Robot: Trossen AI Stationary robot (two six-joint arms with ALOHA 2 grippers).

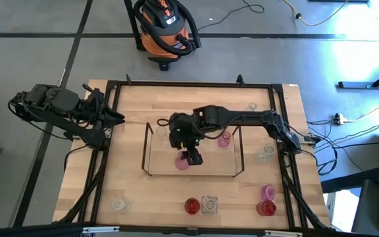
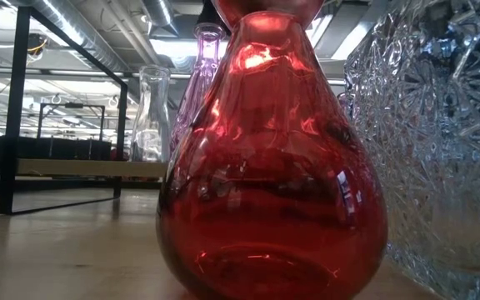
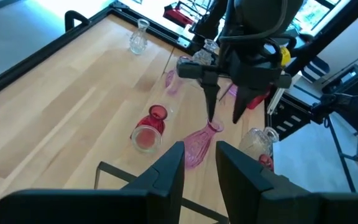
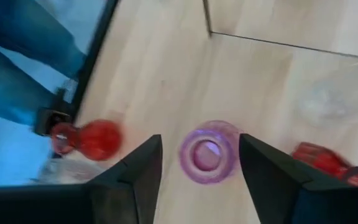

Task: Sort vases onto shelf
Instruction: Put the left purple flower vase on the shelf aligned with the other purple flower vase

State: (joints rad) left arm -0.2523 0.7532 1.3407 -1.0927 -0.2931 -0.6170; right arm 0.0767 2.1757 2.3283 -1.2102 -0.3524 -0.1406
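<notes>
Release looks like the step in hand: the right claw (image 1: pixel 193 158) hangs over the middle of the shelf (image 1: pixel 148 150), its fingers spread wide on either side of a pink vase (image 4: pixel 208 152) and, as far as the right wrist view shows, apart from its rim. The vase stands upright on the shelf's floor, mouth up. To finish well, the claw should rise straight up, with no sideways drift, until both fingers are clear of the neck; any tilt could catch the rim and tip the glass. A red vase (image 3: pixel 150 127) stands upright at the desk's front edge, so a swing in that direction would be risky, and another pink vase (image 1: pixel 224 139) stands farther back on the shelf.

Left claw (image 3: pixel 199 163) waits at the desk's (image 1: pixel 130 191) left edge, part open and holding nothing.

Several vases remain on the desk outside the shelf: a red one (image 1: pixel 191 206) and a clear cut-glass jar (image 1: pixel 208 205) at the front edge, with more to the right. The sort seems well short of done.
</notes>
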